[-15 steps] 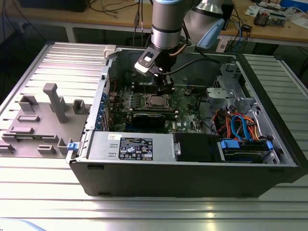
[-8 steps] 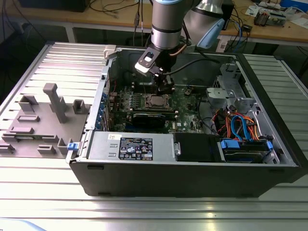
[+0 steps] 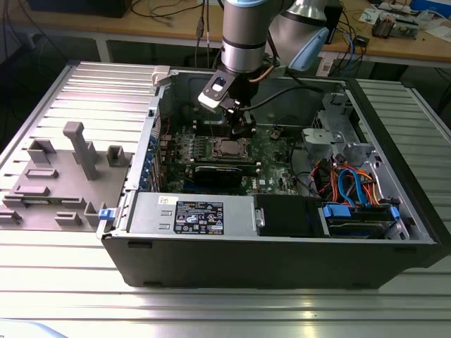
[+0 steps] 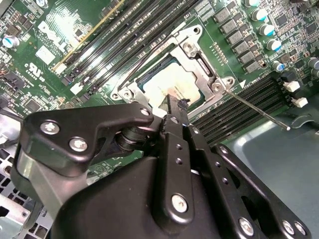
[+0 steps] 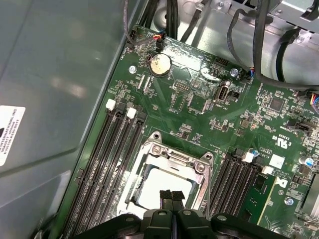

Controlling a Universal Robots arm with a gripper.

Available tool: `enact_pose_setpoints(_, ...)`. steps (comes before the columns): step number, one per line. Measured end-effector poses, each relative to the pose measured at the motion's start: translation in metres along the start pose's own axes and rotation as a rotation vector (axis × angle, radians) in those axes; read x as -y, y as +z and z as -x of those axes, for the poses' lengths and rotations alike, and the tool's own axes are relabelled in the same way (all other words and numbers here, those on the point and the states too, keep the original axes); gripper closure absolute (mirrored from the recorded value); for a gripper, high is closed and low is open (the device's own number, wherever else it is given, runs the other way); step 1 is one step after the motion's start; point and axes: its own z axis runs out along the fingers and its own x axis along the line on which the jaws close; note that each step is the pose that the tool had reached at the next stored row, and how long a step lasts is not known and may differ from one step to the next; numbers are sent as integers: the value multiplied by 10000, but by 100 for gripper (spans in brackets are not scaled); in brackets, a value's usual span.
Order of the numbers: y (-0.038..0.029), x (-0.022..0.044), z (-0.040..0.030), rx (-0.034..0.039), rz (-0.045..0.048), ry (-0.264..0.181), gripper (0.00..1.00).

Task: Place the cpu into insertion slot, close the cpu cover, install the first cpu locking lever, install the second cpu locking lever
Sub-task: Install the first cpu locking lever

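Note:
The cpu (image 4: 167, 79) lies in the socket on the green motherboard, its silvery top showing through the square opening of the cpu cover (image 4: 202, 62), which lies flat over it. In the first wrist view the cpu (image 5: 157, 181) and the cpu cover (image 5: 174, 155) sit just past the fingertips. My gripper (image 5: 172, 195) hangs right above the socket, shut, with nothing between its fingers. One thin wire locking lever (image 4: 259, 110) sticks out free over the memory slots. A second lever (image 4: 142, 56) runs along the opposite side of the socket. In the exterior view the gripper (image 3: 243, 129) is inside the open case above the cpu (image 3: 230, 148).
The open computer case (image 3: 282, 260) lies on a metal table. A long black card (image 3: 222, 171) sits beside the socket. Black memory slots (image 5: 107, 154) flank it. The power supply (image 3: 190, 215) and drive cables (image 3: 349, 186) lie toward the front. A grey fixture (image 3: 63, 176) is at the exterior view's left.

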Motion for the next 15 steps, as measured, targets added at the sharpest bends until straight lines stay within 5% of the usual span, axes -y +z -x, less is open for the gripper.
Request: enact_pose_setpoints(15, 0, 0, 0, -1, 7, -261, 89)
